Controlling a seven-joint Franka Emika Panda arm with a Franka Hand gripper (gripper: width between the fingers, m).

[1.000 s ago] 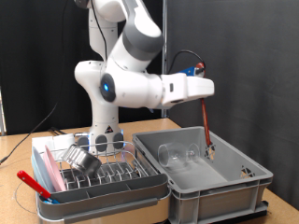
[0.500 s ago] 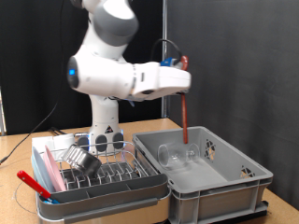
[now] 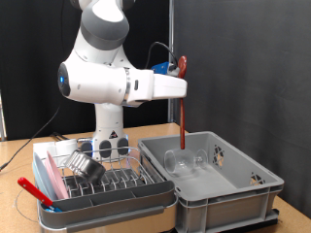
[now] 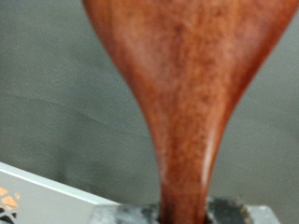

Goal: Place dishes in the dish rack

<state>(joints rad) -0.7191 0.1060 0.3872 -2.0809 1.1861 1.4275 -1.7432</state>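
Observation:
My gripper (image 3: 178, 75) is shut on the reddish-brown spoon (image 3: 184, 116), holding it near its bowl end. The long handle hangs straight down above the back left part of the grey crate (image 3: 243, 189). In the wrist view the spoon (image 4: 187, 93) fills about a third of the picture. The clear glass (image 3: 180, 159) lies inside the crate, below the spoon's tip. The steel bowl (image 3: 89, 167) rests tilted among the prongs of the dish rack (image 3: 112, 197), at the exterior view's bottom left.
A red-handled utensil (image 3: 34, 190) and a pink flat piece (image 3: 45, 176) sit at the rack's left side. The robot's base (image 3: 109, 131) stands behind the rack. A black curtain closes off the back.
The arm has swung towards the exterior view's left, carrying the spoon from the crate's right side to above its left part and lifting it a little.

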